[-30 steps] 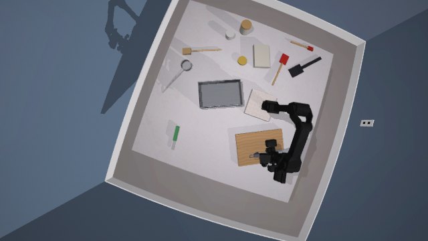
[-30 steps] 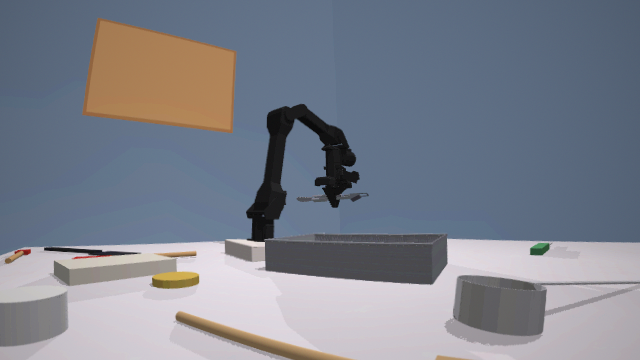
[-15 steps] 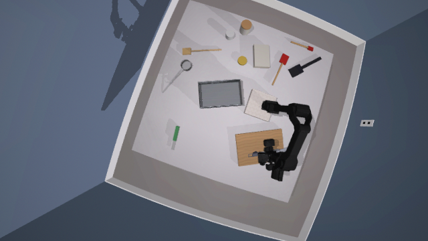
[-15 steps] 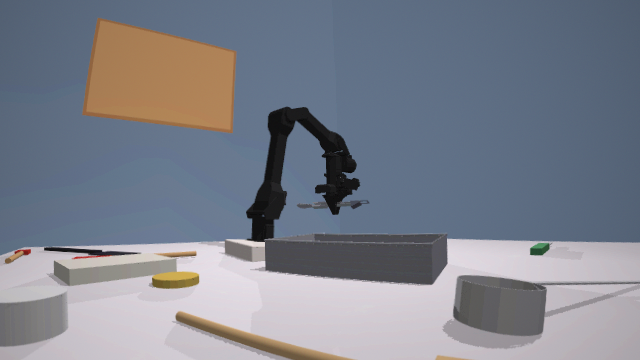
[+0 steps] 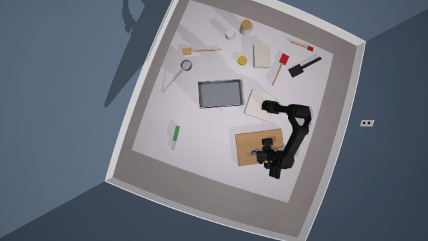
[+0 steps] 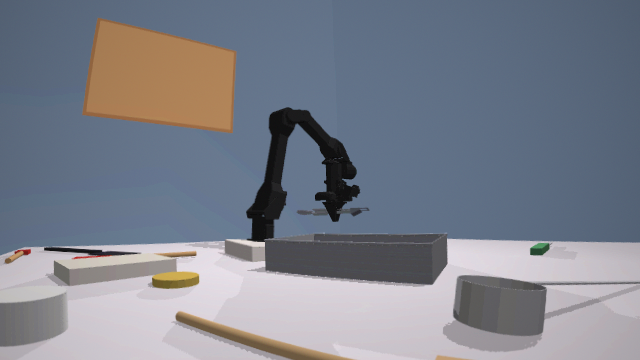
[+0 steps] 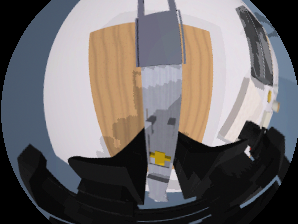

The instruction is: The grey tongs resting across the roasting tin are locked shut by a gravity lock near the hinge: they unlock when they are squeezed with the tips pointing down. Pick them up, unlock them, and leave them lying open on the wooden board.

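The grey tongs are held about level, in the air over the wooden board. They look narrow, with their arms close together; a yellow piece sits on them between the fingers in the wrist view. Whether the lock is engaged cannot be told. My gripper points down and is shut on the middle part of the tongs; the arm hides much of them in the top view. The roasting tin stands away from the board with nothing across it.
The arm's pale base slab lies between tin and board. A green block lies beyond the tin. A cream block, yellow disc, red spatula and grey pan lie farther off. Walls surround the table.
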You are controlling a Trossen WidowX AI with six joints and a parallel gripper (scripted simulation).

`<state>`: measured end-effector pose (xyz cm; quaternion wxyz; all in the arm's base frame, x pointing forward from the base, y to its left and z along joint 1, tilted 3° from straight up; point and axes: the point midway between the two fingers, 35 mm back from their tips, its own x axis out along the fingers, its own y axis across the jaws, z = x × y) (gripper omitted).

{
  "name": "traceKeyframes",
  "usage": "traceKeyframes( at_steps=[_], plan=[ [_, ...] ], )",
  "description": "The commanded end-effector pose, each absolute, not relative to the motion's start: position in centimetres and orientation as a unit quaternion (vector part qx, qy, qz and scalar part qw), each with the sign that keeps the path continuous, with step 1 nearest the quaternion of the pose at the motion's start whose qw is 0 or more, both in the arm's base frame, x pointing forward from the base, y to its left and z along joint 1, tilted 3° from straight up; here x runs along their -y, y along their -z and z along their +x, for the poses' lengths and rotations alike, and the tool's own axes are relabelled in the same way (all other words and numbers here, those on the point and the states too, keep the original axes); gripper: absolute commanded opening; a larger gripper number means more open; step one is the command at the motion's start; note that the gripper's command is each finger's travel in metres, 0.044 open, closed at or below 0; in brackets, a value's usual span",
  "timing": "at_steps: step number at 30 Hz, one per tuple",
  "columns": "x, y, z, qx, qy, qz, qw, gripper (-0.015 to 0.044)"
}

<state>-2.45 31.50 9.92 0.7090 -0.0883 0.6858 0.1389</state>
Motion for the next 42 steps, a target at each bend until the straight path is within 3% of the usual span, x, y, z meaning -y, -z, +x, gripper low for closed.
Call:
traceKeyframes(
  at_steps=[1, 23, 42],
  plan=[
    [-31.3, -9.0, -2.5, -0.687, -0.139, -0.092, 0.707, -0.015],
    [-31.1, -6.5, -2.4, -0.687, -0.139, -0.092, 0.707, -0.015],
    [-31.2, -6.7, -2.3, -0.686, -0.138, -0.089, 0.709, 0.0349]
  ],
)
